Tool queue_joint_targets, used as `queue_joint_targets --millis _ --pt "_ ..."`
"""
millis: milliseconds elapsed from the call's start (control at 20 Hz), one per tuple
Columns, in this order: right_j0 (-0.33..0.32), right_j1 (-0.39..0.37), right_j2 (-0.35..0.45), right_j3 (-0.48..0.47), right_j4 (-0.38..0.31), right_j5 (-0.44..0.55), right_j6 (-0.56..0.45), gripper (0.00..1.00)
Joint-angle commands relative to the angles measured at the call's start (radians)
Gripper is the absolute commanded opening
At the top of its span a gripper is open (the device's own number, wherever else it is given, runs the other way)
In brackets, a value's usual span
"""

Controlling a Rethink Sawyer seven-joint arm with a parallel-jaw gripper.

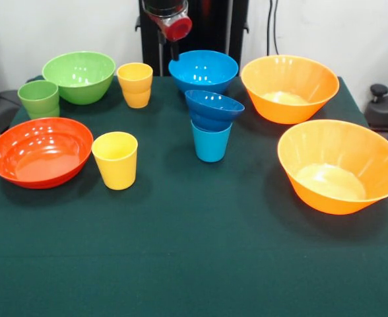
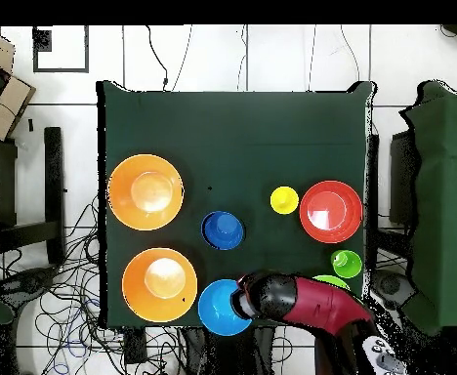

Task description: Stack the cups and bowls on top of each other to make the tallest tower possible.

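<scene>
- Cups and bowls spread over green table (image 1: 194, 251), mostly unstacked
- only stack: dark blue bowl (image 1: 214, 109) sits tilted on top of blue cup (image 1: 211, 142), mid-table; overhead shows it as one blue disc (image 2: 223, 229)
- light blue bowl (image 1: 203, 70) just behind that stack, upright, touching nothing
- orange bowl, far (image 1: 289, 88) at back right in front view, upright
- orange bowl, near (image 1: 340, 165) in front of it, close to table's right edge, upright
- the two orange bowls close together but apart
- red bowl (image 1: 41, 152) at left side, upright
- yellow cup, near (image 1: 115, 160) just beside red bowl on its right, upright, contact unclear
- yellow cup, far (image 1: 135, 84) at back, between green bowl and light blue bowl
- green bowl (image 1: 79, 76) back left, upright
- green cup (image 1: 39, 99) just left of green bowl, near table corner
- arm (image 2: 311, 303) red and black, reaches in over table edge by light blue bowl in overhead view
- gripper (image 1: 174, 49) hangs at top edge of front view above back of table, holding nothing visible; only a dark tip under a red cap (image 1: 177, 28) shows, so cannot tell if clenched or released
</scene>
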Motion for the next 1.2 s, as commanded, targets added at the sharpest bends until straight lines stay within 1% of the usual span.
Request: queue_joint_targets --millis 50,200,700,1200 --pt "0.026 0.060 0.088 -0.004 -0.067 -0.118 -0.041 1.00" --pt "0.042 0.090 0.079 -0.020 -0.075 -0.142 -0.019 1.00" --pt "0.087 0.145 0.050 -0.042 -0.079 -0.179 0.015 1.00" --pt "0.117 0.173 0.030 -0.046 -0.069 -0.214 0.025 1.00"
